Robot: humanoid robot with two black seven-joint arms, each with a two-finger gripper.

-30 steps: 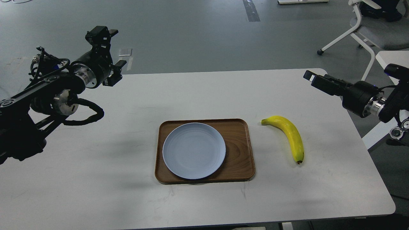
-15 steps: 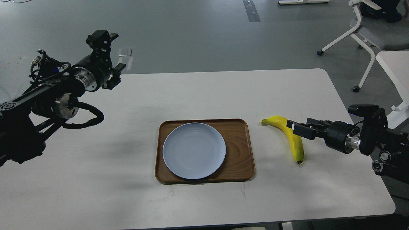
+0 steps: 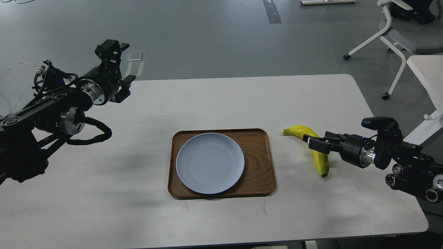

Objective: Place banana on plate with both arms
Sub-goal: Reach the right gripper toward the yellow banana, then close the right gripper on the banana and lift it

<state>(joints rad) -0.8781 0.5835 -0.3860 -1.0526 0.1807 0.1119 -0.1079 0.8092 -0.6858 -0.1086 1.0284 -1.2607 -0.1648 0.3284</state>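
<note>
The yellow banana (image 3: 322,163) lies on the white table, right of the tray, stem end pointing left and dark tip toward me. The pale blue-grey plate (image 3: 210,163) sits empty in the left part of the brown wooden tray (image 3: 259,152). My right gripper (image 3: 312,141) reaches in from the right, low over the banana's middle, its two fingers apart still above the fruit and hiding part of it. The banana still rests on the table. My left gripper (image 3: 119,64) is open and empty, raised above the table's far left corner, far from the plate.
The white table (image 3: 221,103) holds only the tray and banana. A white office chair (image 3: 398,33) and a second white table (image 3: 427,71) stand beyond the right edge. The grey floor lies behind.
My right arm swung down from high at the far right to the banana, then slid further left over its middle. The left gripper shifted slightly. The banana and plate have not moved.
</note>
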